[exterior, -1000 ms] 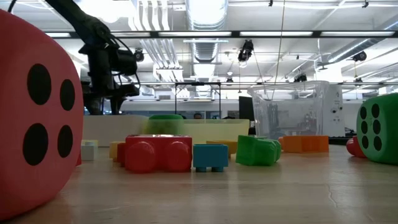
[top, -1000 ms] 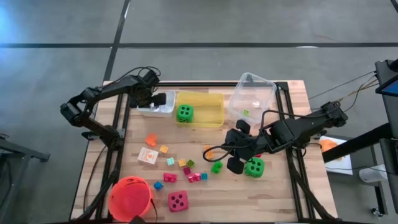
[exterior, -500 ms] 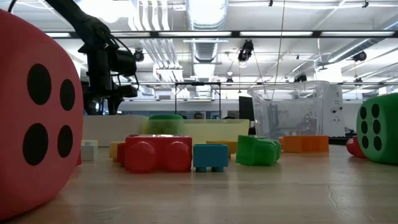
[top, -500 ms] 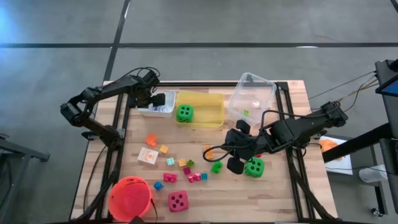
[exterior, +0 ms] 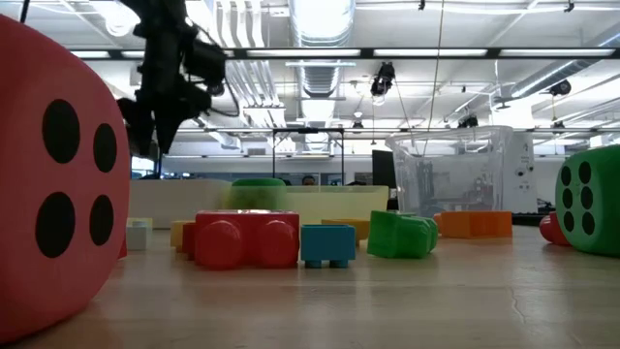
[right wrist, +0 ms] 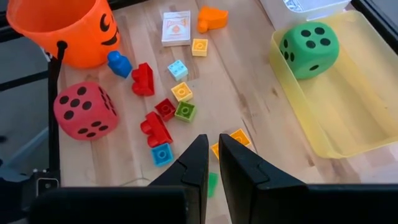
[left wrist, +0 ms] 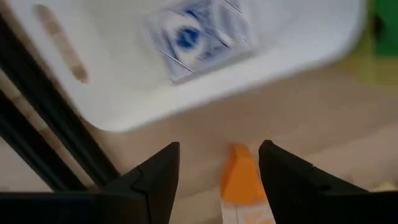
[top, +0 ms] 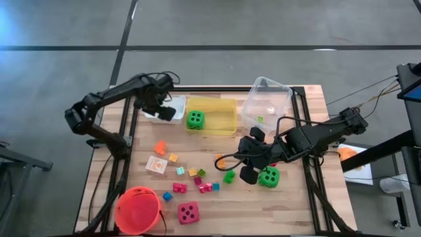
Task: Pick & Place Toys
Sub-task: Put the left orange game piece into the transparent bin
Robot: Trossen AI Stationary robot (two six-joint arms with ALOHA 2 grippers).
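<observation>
Wooden tabletop under a black frame is what you're working on, with a ceiling of ducts and strip lights behind it in the low view. Your left gripper (top: pixel 166 108) hangs over the white bin (top: pixel 172 105) at the far left corner of the table, its arm folded back out past the left edge with the elbow well off the table; its jaws stand partly apart with nothing between them. Past its fingers (left wrist: pixel 155 177) in the left wrist view you see the bin's white wall (left wrist: pixel 205 81) with a picture card (left wrist: pixel 202 31) inside, and the orange wedge (left wrist: pixel 241 183) on bare wood between and below the jaws, not touched.

Your right gripper (top: pixel 248 158) hangs high over the middle-right of the table, arm reaching in from the right edge, fingers (right wrist: pixel 199 162) closed with nothing in them. A green die (top: pixel 268 176) sits just beside it, and a small green block (top: pixel 229 176) is near.

One green die (top: pixel 195 119) rests in the yellow bin (top: pixel 223 125), next to the clear bin (top: pixel 266 105) at the far edge. Loose blocks (top: pixel 197 181) scatter mid-table, with a card (top: pixel 156 165) to their left. The pink-red die (top: pixel 188 212) sits near the front edge, beside the orange-red bucket (top: pixel 137 209). Bare wood lies between the bins and the blocks
</observation>
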